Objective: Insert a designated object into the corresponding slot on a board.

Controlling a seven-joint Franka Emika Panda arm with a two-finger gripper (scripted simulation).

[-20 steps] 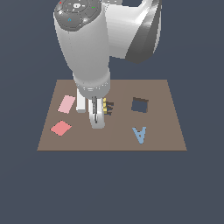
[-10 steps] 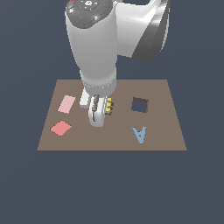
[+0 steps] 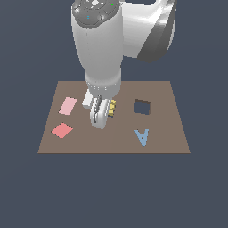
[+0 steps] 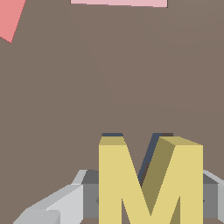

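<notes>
My gripper (image 3: 99,116) is low over the brown board (image 3: 164,95) and shut on the yellow letter M (image 3: 111,108). In the wrist view the M (image 4: 127,179) fills the space between my grey fingers (image 4: 65,203). It sits right over the dark M-shaped slot (image 4: 113,134), of which only thin dark strips show past its top edge and between its arms. I cannot tell whether the M rests in the slot or hangs just above it. In the exterior view the slot is hidden by the M and my hand.
A dark square hole (image 3: 142,107) lies to the exterior view's right of the M. A light blue letter A (image 3: 141,136) lies in front of it. A pink tile (image 3: 67,105) and a red diamond tile (image 3: 62,130) lie to the left.
My gripper with the M has shifted a little to the exterior view's right, so the M now covers the dark slot that showed beside it a second ago.
</notes>
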